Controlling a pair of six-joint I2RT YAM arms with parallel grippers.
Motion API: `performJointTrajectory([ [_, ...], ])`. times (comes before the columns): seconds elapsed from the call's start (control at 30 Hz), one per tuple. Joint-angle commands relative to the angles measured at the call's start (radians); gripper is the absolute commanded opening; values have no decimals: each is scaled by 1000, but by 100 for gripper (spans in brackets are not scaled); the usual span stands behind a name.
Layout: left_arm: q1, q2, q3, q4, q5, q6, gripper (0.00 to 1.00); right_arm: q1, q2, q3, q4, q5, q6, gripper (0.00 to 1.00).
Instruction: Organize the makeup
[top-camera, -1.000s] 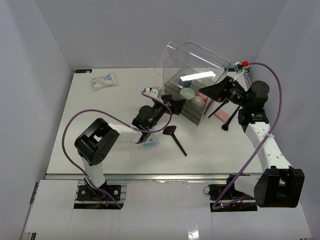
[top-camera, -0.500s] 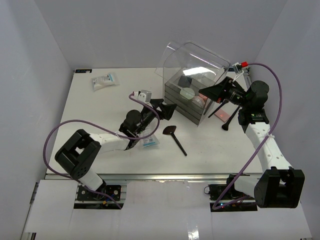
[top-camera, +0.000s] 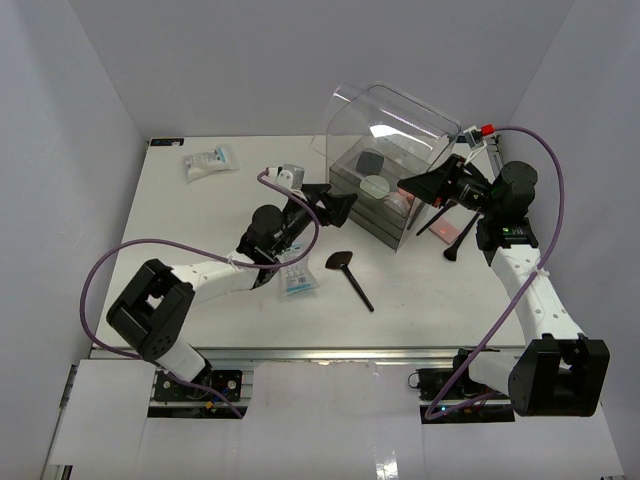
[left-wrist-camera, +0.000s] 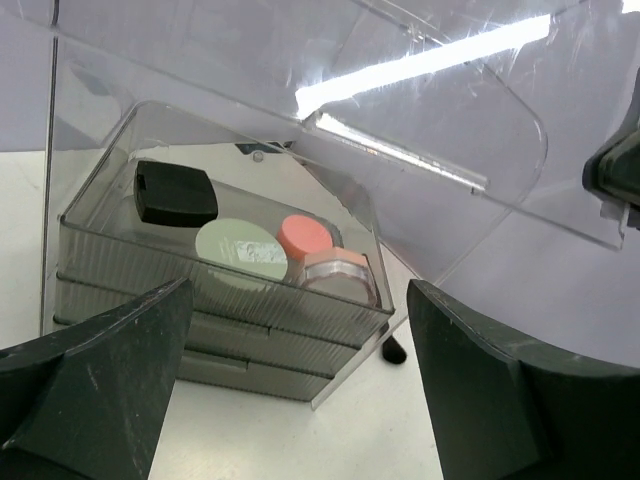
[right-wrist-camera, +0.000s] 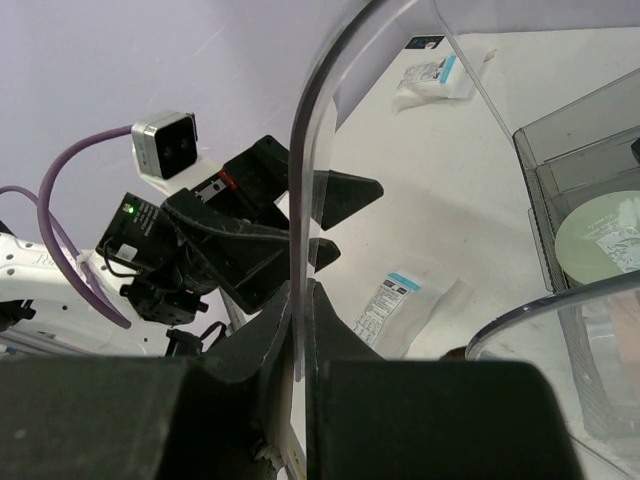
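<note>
My right gripper (top-camera: 418, 185) is shut on the edge of the clear lid (top-camera: 395, 115) of the plastic box (top-camera: 372, 222) and holds it raised; the right wrist view shows the lid edge (right-wrist-camera: 303, 200) pinched between the jaws (right-wrist-camera: 305, 300). My left gripper (top-camera: 335, 203) hovers open and empty just left of the box, facing it (left-wrist-camera: 300, 400). In the box's top tray lie a black compact (left-wrist-camera: 175, 193), a pale green round compact (left-wrist-camera: 242, 250), an orange-lidded pot (left-wrist-camera: 303, 235) and a small jar (left-wrist-camera: 338, 277). A flat-headed brush (top-camera: 350, 277) and a white-and-blue packet (top-camera: 297, 281) lie on the table below the left arm.
A second packet (top-camera: 210, 161) lies at the far left of the table (top-camera: 200, 220). Right of the box, beneath the right arm, lie a black brush (top-camera: 460, 238) and a pink item (top-camera: 440, 222). Grey walls close in both sides.
The left arm's elbow swung down and left while its open gripper drew back slightly from the box, then edged up. The right gripper kept holding the lid up.
</note>
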Motion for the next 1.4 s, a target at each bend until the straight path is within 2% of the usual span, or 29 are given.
performJointTrajectory([
  [0.0, 28, 59, 76, -22, -47, -59, 98, 4, -43, 23, 66, -19, -35, 8],
  [0.33, 47, 140, 179, 18, -53, -160, 98, 3, -50, 6, 69, -21, -38, 8],
  [0.6, 47, 123, 176, 79, 36, -258, 98, 3, -52, 2, 53, -15, -59, 10],
  [0.8, 52, 99, 182, 65, 41, -262, 98, 0, -77, 5, -42, 7, -164, 34],
  [1.0, 68, 83, 177, 57, 54, -262, 98, -32, -116, -11, -132, -7, -260, 52],
  [1.2, 85, 56, 173, 42, 71, -260, 98, -205, -165, -5, -313, -171, -450, 53],
  [1.27, 94, 51, 173, 38, 82, -259, 98, -274, -165, 20, -458, -225, -609, 54],
  [1.33, 102, 48, 171, 36, 91, -262, 98, -336, -162, 41, -610, -210, -775, 60],
  [1.37, 103, 48, 171, 35, 91, -262, 98, -353, -158, 42, -662, -210, -776, 60],
])
